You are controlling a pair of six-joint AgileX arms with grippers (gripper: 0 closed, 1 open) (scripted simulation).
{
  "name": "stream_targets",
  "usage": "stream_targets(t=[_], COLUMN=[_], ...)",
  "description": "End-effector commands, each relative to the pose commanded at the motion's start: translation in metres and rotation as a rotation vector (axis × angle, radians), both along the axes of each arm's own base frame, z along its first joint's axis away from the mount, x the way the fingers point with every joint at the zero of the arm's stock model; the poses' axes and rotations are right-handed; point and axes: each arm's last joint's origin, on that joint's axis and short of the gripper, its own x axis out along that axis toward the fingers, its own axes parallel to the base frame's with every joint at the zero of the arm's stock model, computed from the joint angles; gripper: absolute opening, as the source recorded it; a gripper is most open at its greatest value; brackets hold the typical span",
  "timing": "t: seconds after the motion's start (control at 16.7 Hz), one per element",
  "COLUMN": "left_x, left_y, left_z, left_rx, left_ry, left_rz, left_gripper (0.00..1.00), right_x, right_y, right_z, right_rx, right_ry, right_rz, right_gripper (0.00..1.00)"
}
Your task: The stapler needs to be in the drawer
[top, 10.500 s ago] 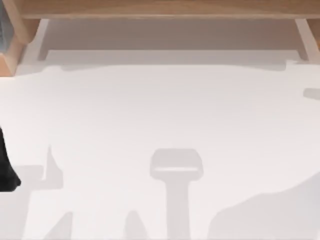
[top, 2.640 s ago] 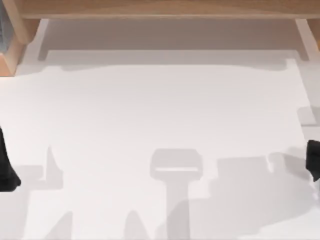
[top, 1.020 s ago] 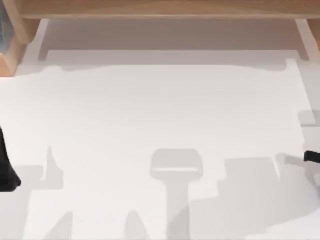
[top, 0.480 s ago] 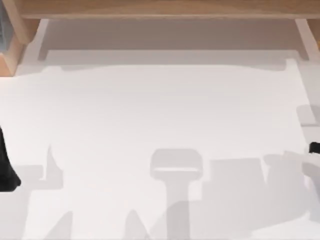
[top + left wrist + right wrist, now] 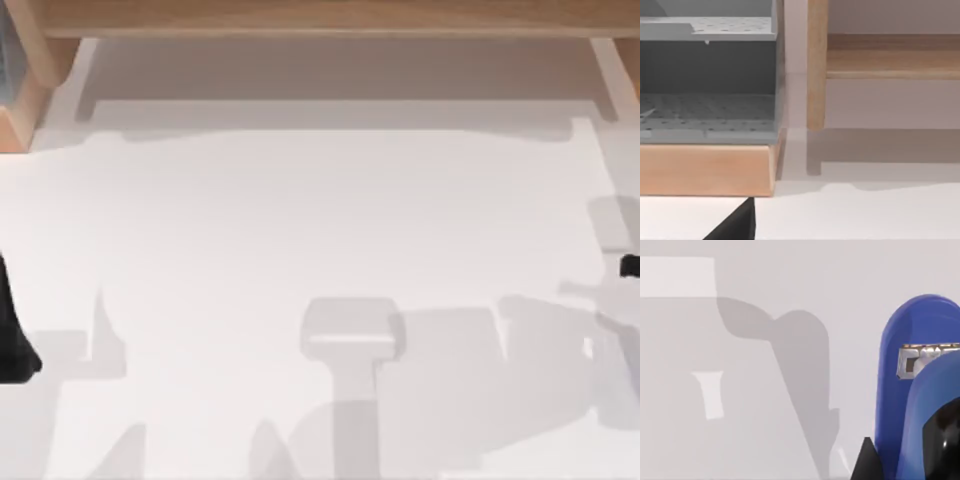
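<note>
The blue stapler (image 5: 912,390) is sitting in the right gripper (image 5: 630,266) at the counter's (image 5: 320,220) three o'clock edge; its fingers look clamped on it. Lifting it slowly toward the drawer (image 5: 707,167) at ten o'clock seems safest.

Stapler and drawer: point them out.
stapler (image 5: 892,405), right wrist view, on its blue body.
drawer (image 5: 705,167), left wrist view, on its wooden front panel.

Grey perforated drawer (image 5: 707,112) open in wooden frame (image 5: 816,65).
</note>
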Motion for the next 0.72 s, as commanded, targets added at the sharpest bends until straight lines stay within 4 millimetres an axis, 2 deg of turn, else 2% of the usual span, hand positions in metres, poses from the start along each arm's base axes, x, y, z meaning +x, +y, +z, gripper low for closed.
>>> stream_targets(t=[0.24, 0.48, 0.6, 0.72], left_x=[0.0, 0.0, 0.0, 0.0], left_y=[0.0, 0.0, 0.0, 0.0], left_z=[0.0, 0.0, 0.0, 0.0], left_rx=[0.0, 0.0, 0.0, 0.0], left_ry=[0.0, 0.0, 0.0, 0.0], left_rz=[0.0, 0.0, 0.0, 0.0], left_gripper=[1.0, 1.0, 1.0, 1.0], right_x=[0.034, 0.074, 0.096, 0.12], right_y=[-0.006, -0.032, -0.052, -0.077], right_z=[0.061, 0.121, 0.136, 0.139], right_rx=[0.016, -0.004, -0.026, -0.051], right_ry=[-0.204, -0.359, -0.381, -0.37], right_rz=[0.039, 0.071, 0.087, 0.103], right_gripper=[0.0, 0.0, 0.0, 0.0])
